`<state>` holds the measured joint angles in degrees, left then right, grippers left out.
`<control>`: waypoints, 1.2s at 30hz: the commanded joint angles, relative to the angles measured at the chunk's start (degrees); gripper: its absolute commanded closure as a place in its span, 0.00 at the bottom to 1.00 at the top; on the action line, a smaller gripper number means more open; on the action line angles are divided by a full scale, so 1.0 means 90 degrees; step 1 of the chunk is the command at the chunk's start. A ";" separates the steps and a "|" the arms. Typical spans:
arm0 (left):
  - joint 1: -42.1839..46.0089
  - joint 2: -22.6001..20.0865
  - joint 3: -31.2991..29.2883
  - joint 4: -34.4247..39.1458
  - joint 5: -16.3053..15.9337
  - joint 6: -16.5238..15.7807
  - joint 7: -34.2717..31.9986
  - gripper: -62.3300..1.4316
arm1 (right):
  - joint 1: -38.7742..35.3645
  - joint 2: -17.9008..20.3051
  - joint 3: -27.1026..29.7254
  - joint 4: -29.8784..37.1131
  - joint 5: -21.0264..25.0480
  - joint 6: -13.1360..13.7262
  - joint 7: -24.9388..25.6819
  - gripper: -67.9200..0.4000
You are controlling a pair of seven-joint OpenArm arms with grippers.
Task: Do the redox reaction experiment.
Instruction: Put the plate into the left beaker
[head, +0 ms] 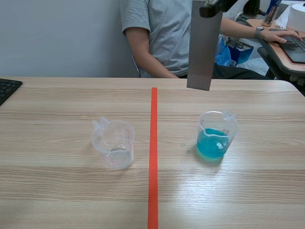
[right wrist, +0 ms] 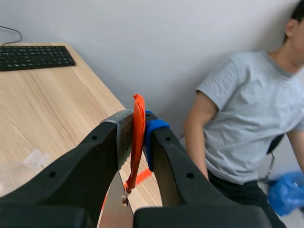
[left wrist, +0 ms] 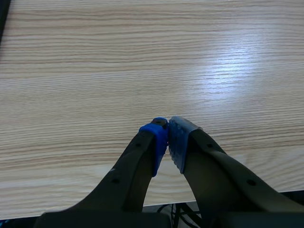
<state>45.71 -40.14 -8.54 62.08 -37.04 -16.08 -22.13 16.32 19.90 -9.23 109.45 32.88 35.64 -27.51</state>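
A grey metal strip (head: 204, 47) hangs upright from my right gripper (head: 212, 7), which is raised high over the table's far right. Its lower end is well above a clear beaker of blue liquid (head: 217, 136) and a little farther back. In the right wrist view the gripper (right wrist: 137, 126) is shut on an orange-sleeved clip, from which the strip (right wrist: 137, 137) hangs. An empty clear beaker (head: 113, 143) stands left of the tape line. My left gripper (left wrist: 167, 140) is shut on nothing over bare wood near the table's edge; it does not show in the scene view.
A person (head: 162, 33) sits across the table, one hand (head: 281, 36) on a side desk at the far right. A black keyboard (head: 7, 88) lies at the table's left edge. A red tape line (head: 153, 152) runs down the middle.
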 commanded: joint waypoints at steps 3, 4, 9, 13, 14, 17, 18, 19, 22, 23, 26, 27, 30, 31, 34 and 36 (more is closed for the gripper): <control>-0.0039 0.0036 -0.0022 0.0044 0.0002 0.0010 -0.0063 0.90 | 0.0304 -0.0233 -0.0328 0.0070 -0.0083 -0.0053 0.0085 0.98; -0.0039 0.0036 -0.0022 0.0044 0.0002 0.0010 -0.0063 0.90 | 0.0340 -0.0299 -0.0435 0.0070 -0.0141 -0.0053 0.0090 0.98; -0.0041 0.0036 -0.0022 0.0044 0.0002 0.0010 -0.0063 0.90 | 0.0529 -0.0668 -0.1008 0.0070 -0.0401 -0.0056 0.0085 0.98; -0.0039 0.0049 -0.0022 0.0044 0.0002 0.0010 -0.0061 0.90 | 0.0631 -0.0945 -0.1464 0.0046 -0.0629 -0.0078 0.0090 0.98; -0.0039 0.0051 -0.0022 0.0044 0.0002 0.0010 -0.0056 0.90 | 0.0641 -0.1018 -0.1569 0.0034 -0.0665 -0.0078 0.0087 0.98; -0.0039 0.0051 -0.0019 0.0044 0.0002 0.0010 -0.0041 0.90 | 0.0697 -0.1234 -0.1894 -0.0061 -0.0821 -0.0078 0.0087 0.98; -0.0039 0.0051 -0.0019 0.0044 0.0002 0.0010 -0.0041 0.90 | 0.0714 -0.1309 -0.1996 -0.0114 -0.0879 -0.0078 0.0092 0.98; -0.0039 0.0051 -0.0019 0.0044 0.0002 0.0010 -0.0039 0.90 | 0.0733 -0.1384 -0.2093 -0.0168 -0.0920 -0.0078 0.0092 0.98; -0.0039 0.0051 -0.0019 0.0044 0.0002 0.0010 -0.0039 0.90 | 0.0804 -0.1581 -0.2348 -0.0379 -0.1020 -0.0078 0.0095 0.98; -0.0039 0.0051 -0.0019 0.0044 0.0002 0.0010 -0.0041 0.90 | 0.0818 -0.1649 -0.2414 -0.0466 -0.1052 -0.0078 0.0095 0.98; -0.0039 0.0053 -0.0019 0.0044 0.0002 0.0010 -0.0039 0.90 | 0.0835 -0.1819 -0.2555 -0.0682 -0.1175 -0.0078 0.0158 0.98; -0.0039 0.0051 -0.0019 0.0044 0.0002 0.0010 -0.0039 0.90 | 0.0835 -0.1865 -0.2582 -0.0750 -0.1207 -0.0078 0.0177 0.98; -0.0039 0.0053 -0.0019 0.0044 0.0002 0.0010 -0.0039 0.90 | 0.0835 -0.1965 -0.2681 -0.0925 -0.1219 -0.0078 0.0265 0.98; -0.0039 0.0053 -0.0019 0.0044 0.0002 0.0010 -0.0039 0.90 | 0.0835 -0.1984 -0.2720 -0.0969 -0.1253 -0.0078 0.0304 0.98; -0.0039 0.0053 -0.0019 0.0044 0.0002 0.0010 -0.0041 0.90 | 0.0833 -0.2042 -0.2773 -0.1107 -0.1394 -0.0075 0.0461 0.98; -0.0039 0.0053 -0.0019 0.0044 0.0002 0.0010 -0.0041 0.90 | 0.0833 -0.2059 -0.2773 -0.1219 -0.1474 -0.0075 0.0622 0.98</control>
<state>45.71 -40.14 -8.54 62.08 -37.06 -16.08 -22.04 22.20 1.76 -34.41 98.28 19.33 35.33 -23.33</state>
